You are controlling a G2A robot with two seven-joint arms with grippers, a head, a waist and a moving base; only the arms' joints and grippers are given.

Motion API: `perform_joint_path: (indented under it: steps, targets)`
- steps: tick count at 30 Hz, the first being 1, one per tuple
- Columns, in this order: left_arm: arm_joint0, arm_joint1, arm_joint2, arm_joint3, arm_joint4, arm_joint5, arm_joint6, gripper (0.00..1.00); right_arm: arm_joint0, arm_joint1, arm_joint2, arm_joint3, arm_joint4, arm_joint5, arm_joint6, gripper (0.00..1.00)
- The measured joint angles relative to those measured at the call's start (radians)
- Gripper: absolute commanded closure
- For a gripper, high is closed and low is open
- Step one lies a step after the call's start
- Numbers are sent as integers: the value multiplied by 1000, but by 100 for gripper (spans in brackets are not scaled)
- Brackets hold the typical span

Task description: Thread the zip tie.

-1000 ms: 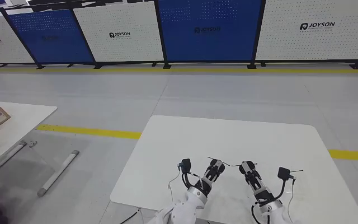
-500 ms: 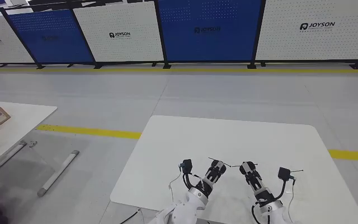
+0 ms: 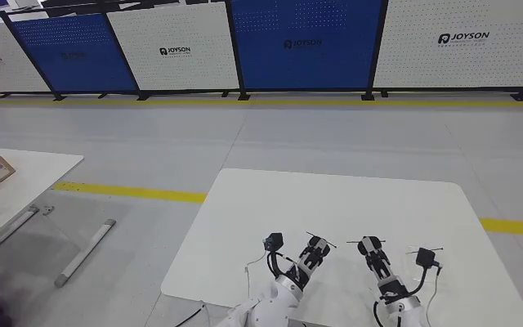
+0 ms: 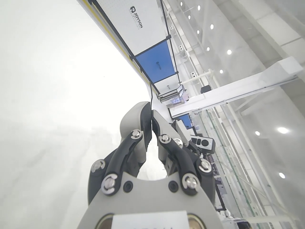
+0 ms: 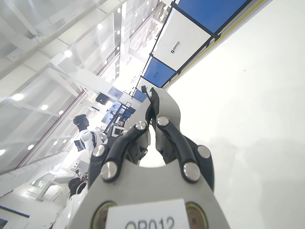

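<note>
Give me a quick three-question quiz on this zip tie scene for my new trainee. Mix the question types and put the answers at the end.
1. True or false: the left gripper is open with nothing in it.
2. Multiple choice: the right gripper is shut on A) a screwdriver, B) a black zip tie whose head pokes past the fingertips, C) a red cable.
3. Fill in the blank: both grippers are over the white ____.
Key: 1 false, it is shut on a thin black strip; 2 B; 3 table.
</note>
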Motion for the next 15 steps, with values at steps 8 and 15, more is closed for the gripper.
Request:
perform_joint_path:
  steps: [8, 15]
  targets:
    - [5, -1, -3, 3, -18, -9, -15, 100, 0, 0, 0, 0, 0, 3, 1, 100]
    - [5, 2, -10, -3, -21, -87, -45, 100, -18, -5, -5, 10, -23, -18, -21, 100]
